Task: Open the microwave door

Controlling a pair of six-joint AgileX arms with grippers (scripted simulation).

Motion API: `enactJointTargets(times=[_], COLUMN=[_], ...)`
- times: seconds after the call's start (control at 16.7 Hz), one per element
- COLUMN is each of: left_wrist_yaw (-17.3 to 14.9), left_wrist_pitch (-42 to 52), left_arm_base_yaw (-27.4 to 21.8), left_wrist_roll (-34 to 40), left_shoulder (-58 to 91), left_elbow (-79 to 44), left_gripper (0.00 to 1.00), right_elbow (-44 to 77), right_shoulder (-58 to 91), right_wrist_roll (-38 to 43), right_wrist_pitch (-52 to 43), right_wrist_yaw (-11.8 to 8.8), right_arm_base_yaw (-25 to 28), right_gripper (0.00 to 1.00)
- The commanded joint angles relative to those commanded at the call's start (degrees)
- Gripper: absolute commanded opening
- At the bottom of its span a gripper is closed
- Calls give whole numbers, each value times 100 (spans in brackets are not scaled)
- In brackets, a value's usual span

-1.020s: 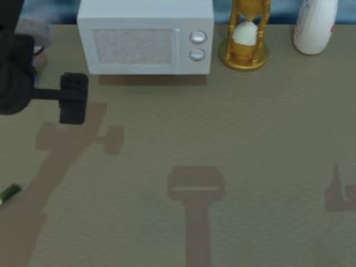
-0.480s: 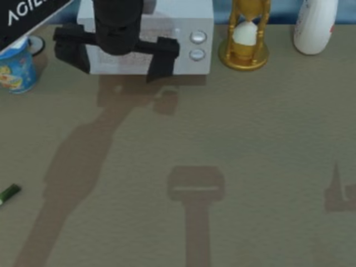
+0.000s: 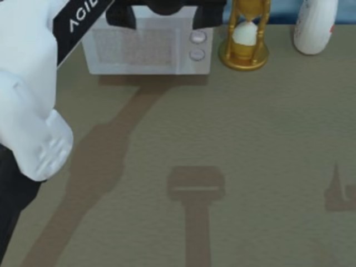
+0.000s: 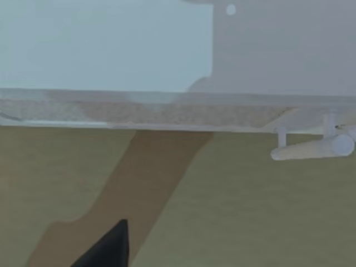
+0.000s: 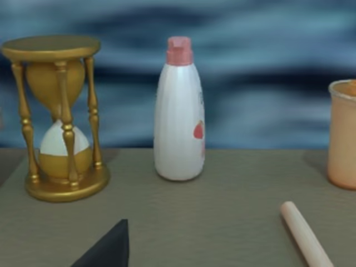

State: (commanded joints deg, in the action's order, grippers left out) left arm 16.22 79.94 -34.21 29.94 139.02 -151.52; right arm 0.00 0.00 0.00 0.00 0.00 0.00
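The microwave [image 3: 147,41] stands at the back of the table, left of centre. Its door [image 3: 133,47], white with a speckled mesh window, lies flush with the front, beside two silver knobs [image 3: 197,45]. My left gripper [image 3: 165,10] hovers over the microwave's top, open, its black fingers [image 3: 121,15] spread wide across the box. The left wrist view looks down on the microwave's top [image 4: 105,44] and the door's upper edge [image 4: 144,114], with one fingertip [image 4: 111,250] in the corner. My right arm is out of the top view; its wrist view shows one fingertip [image 5: 111,247] far to one side.
A gold hourglass [image 3: 243,36] stands right of the microwave, and a white bottle [image 3: 314,25] farther right. The right wrist view also shows an orange cup [image 5: 342,139] and a pale rod [image 5: 306,236]. My left arm's white body [image 3: 28,89] covers the table's left side.
My left arm has swung from the table's left side up and over the microwave, carrying the open gripper from the door's front to above the top. The door has not moved.
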Motion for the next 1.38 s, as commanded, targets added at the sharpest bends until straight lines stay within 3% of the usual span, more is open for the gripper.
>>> enactJointTargets(times=[0.54, 0.96, 1.26, 1.38], left_wrist_yaw=[33, -66, -80, -80], left_wrist_pitch=[-86, -1354, -1501, -1501], left_arm_base_yaw=[-12, 191, 222, 222], left_wrist_roll=[111, -100, -128, -128], left_shoulder=[109, 447, 504, 504], left_elbow=[-344, 499, 613, 613], left_gripper=[100, 100, 100, 85], right_elbow=[0, 0, 0, 0], right_shoulder=[0, 0, 0, 0], right_wrist_roll=[0, 0, 0, 0], right_wrist_pitch=[0, 0, 0, 0], right_wrist_yaw=[0, 0, 0, 0], right_arm_base_yaw=[0, 0, 0, 0], right_gripper=[100, 100, 100, 100])
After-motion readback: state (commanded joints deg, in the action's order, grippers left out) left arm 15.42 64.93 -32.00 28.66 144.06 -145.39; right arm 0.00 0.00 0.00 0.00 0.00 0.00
